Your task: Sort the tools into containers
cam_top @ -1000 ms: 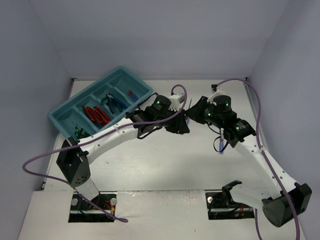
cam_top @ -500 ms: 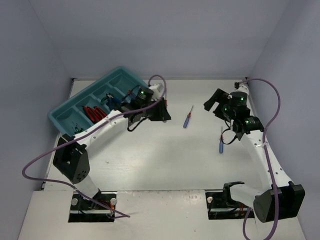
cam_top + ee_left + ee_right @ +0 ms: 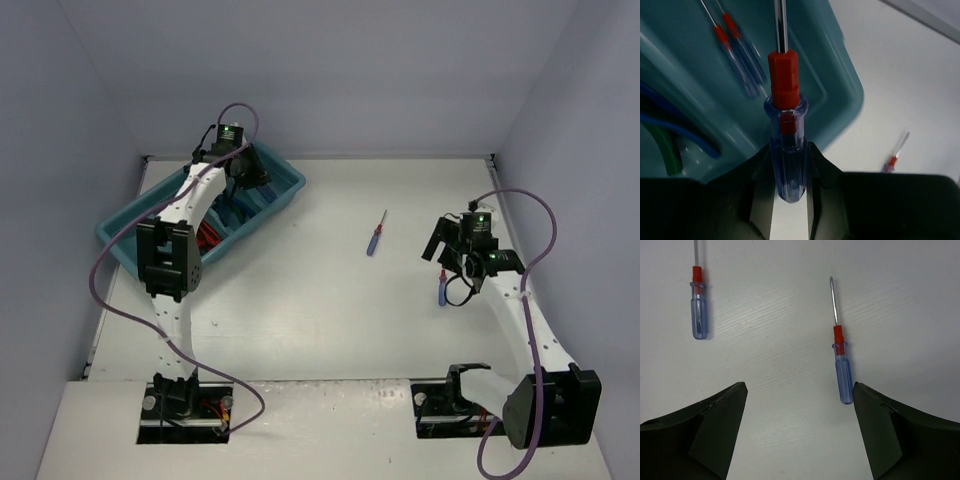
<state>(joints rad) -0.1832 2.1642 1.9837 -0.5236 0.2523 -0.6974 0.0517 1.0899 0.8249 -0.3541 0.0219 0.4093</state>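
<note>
Above tray [image 3: 118,238], left fingers [image 3: 757,172] flank screwdriver [image 3: 785,150], grip unclear, arm [image 3: 195,195] outstretched, right fingers [image 3: 715,420] spread

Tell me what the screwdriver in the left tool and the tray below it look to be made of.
The screwdriver has a handle that looks like clear, blue-tinted plastic: a red core shows through it. Its red collar looks like opaque plastic, and its thin, shiny shaft is probably steel. The tray is teal, likely moulded plastic, judging by its smooth rounded corner and soft sheen.

tray [image 3: 112,240] back left, one screwdriver [image 3: 375,237] centre, another screwdriver [image 3: 441,291] right
</note>
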